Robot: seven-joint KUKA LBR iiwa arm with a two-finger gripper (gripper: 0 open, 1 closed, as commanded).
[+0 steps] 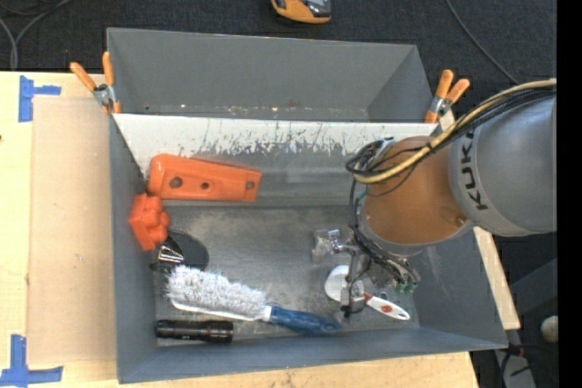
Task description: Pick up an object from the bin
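My gripper (351,284) is low in the bin's front right part, under the arm's orange cover. It stands right over a small white round-ended piece (336,283) on the floor. A white flat item with a red mark (386,309) lies just to its right and front. The blue handle (303,320) of a white-bristled brush (215,293) ends close to the gripper's front left.
Along the back left lies a long orange handle-like block (204,178). A small orange lumpy toy (148,220) and a black piece (179,251) sit by the left wall. A black pen-shaped tube (194,332) lies at the front left. Bare floor is in the middle.
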